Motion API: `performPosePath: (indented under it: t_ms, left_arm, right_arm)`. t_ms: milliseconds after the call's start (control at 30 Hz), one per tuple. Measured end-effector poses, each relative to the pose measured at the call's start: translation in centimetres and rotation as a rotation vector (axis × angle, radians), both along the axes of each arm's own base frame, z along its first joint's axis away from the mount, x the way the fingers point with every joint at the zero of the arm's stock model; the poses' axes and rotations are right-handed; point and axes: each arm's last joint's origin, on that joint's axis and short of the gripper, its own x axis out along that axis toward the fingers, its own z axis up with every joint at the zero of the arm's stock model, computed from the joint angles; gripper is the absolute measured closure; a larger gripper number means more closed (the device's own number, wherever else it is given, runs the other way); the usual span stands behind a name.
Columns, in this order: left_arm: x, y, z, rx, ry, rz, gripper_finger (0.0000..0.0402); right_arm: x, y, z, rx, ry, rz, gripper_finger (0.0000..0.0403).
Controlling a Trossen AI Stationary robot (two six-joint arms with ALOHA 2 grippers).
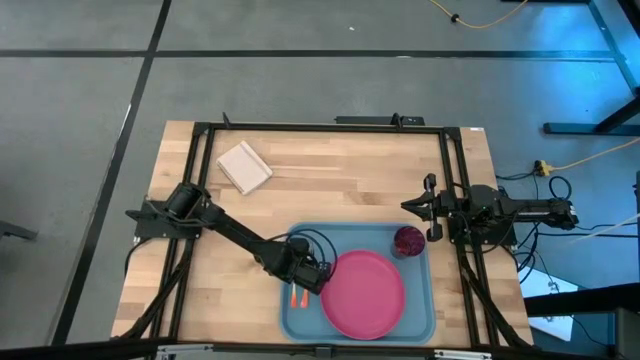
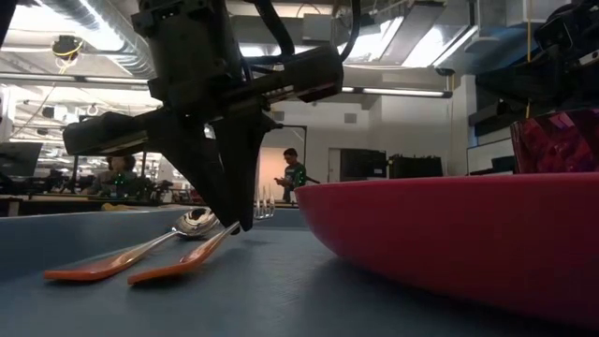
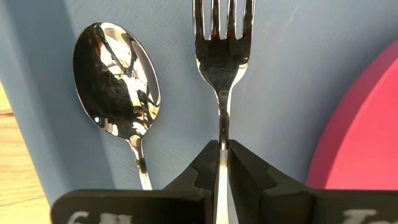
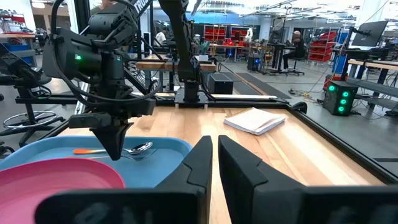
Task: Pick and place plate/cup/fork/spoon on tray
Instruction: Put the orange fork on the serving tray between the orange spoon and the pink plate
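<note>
The light-blue tray point(image 1: 430, 318) lies at the table's near edge. The pinkish-red plate point(image 1: 362, 293) rests flat in it, and the dark red cup point(image 1: 408, 241) stands in its far right corner. The spoon point(image 3: 117, 81) lies on the tray floor at the left, bowl up, beside the fork point(image 3: 222, 37). Their orange handles point(image 1: 297, 298) point to the near edge. My left gripper point(image 1: 310, 277) stands over the tray's left part, shut on the fork. My right gripper point(image 1: 405, 207) is shut and empty at the table's right, beyond the cup. My left gripper pinches the fork's thin metal neck point(image 3: 222, 144), just behind the tines, between its two fingers. The fingers point(image 2: 234, 201) come from above, pointing down, across the fork. The fork slants, its orange handle end point(image 2: 159, 273) resting on the tray floor.
A white square pad point(image 1: 244, 167) lies on the wood at the far left. A black frame point(image 1: 320, 127) runs round the table's sides. The plate's rim point(image 2: 393, 225) is close to the right of the fork. People stand in the room beyond.
</note>
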Motion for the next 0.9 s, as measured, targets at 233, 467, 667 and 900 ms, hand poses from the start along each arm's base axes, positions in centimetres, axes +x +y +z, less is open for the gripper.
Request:
performPosePath:
  t_ms: [233, 467, 667, 900]
  left_arm:
    - [-0.08, -0.25, 0.01, -0.001, -0.003, -0.005, 0.0380]
    - [-0.04, -0.12, 0.01, 0.005, -0.004, 0.000, 0.0376]
    - [-0.05, -0.11, 0.01, 0.007, -0.004, 0.001, 0.0368]
    - [-0.10, -0.07, -0.01, 0.016, -0.001, 0.003, 0.0344]
  right_arm:
    - [0.00, 0.00, 0.00, 0.000, 0.000, 0.000, 0.0370]
    - [0.00, 0.00, 0.00, 0.000, 0.000, 0.000, 0.0370]
    - [0.00, 0.00, 0.00, 0.000, 0.000, 0.000, 0.0370]
    - [0.00, 0.00, 0.00, 0.000, 0.000, 0.000, 0.0370]
